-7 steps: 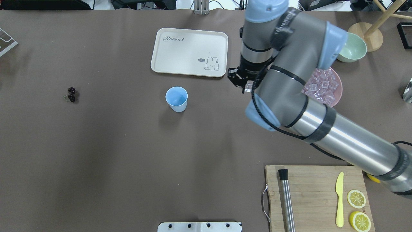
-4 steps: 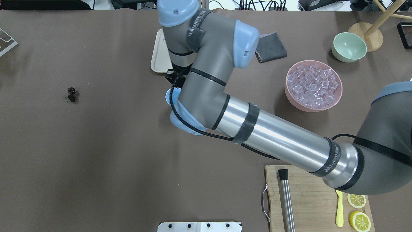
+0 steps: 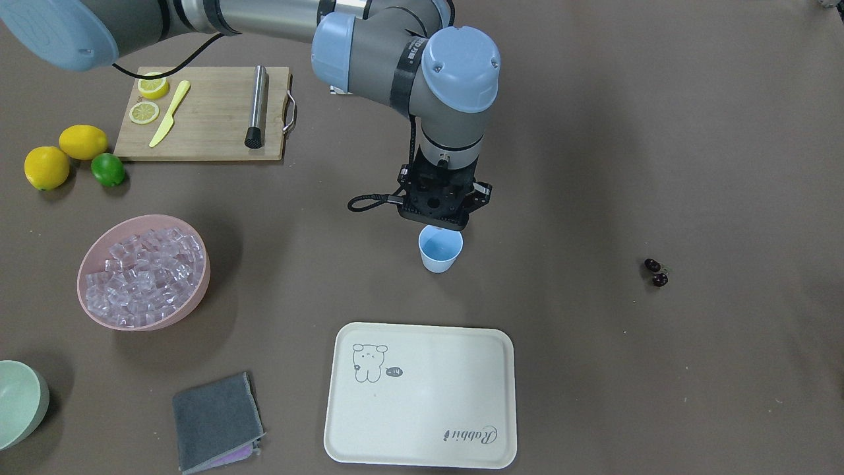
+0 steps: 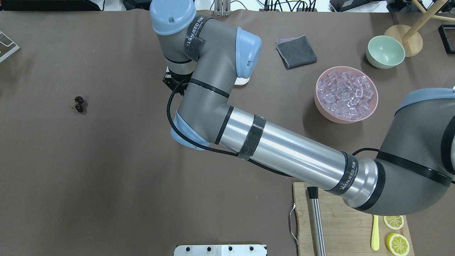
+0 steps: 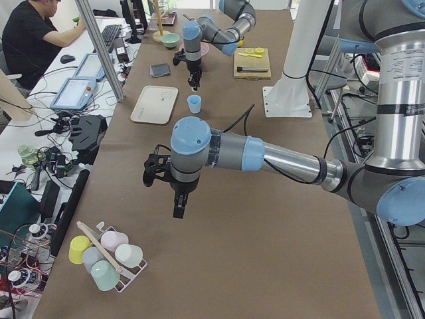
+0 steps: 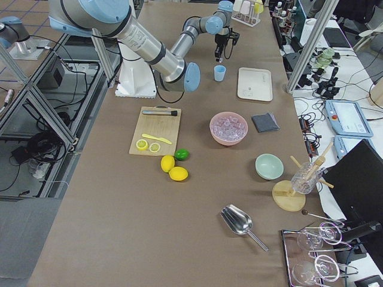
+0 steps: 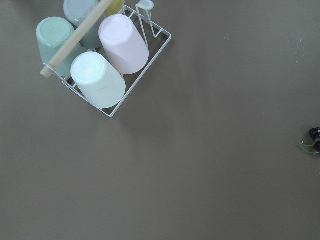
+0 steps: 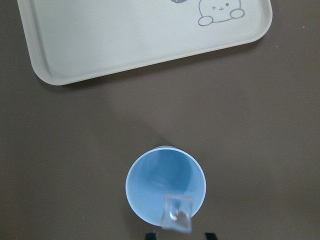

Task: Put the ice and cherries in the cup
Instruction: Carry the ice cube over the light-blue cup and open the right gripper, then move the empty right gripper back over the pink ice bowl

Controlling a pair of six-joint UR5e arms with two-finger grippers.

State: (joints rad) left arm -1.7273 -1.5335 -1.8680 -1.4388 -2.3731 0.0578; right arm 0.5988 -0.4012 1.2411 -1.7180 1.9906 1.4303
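Note:
The light-blue cup [image 3: 440,254] stands upright in mid-table, just in front of the cream tray. In the overhead view my right arm hides it. My right gripper [image 3: 434,223] hangs straight above it. In the right wrist view its fingertips [image 8: 150,235] stand wider apart than a clear ice cube [image 8: 177,214], which is over the near rim of the cup [image 8: 160,187] and touches neither finger. The ice heap [image 4: 346,94] fills the pink bowl [image 4: 319,106]. The cherries [image 4: 78,104] lie far off on the table, at the left wrist view's right edge [image 7: 315,134]. My left gripper [image 5: 178,199] hovers over bare table; I cannot tell its state.
The cream tray [image 3: 422,396] lies beyond the cup. A grey cloth [image 4: 296,52] and a pale green bowl [image 4: 385,52] are at the back right. A cutting board [image 3: 204,112] holds a muddler, a knife and lemon slices. A rack of cups [image 7: 100,55] sits below my left wrist.
My right arm has swung left from the pink bowl to above the cup, carrying the ice cube. The cube is now free of the fingers.

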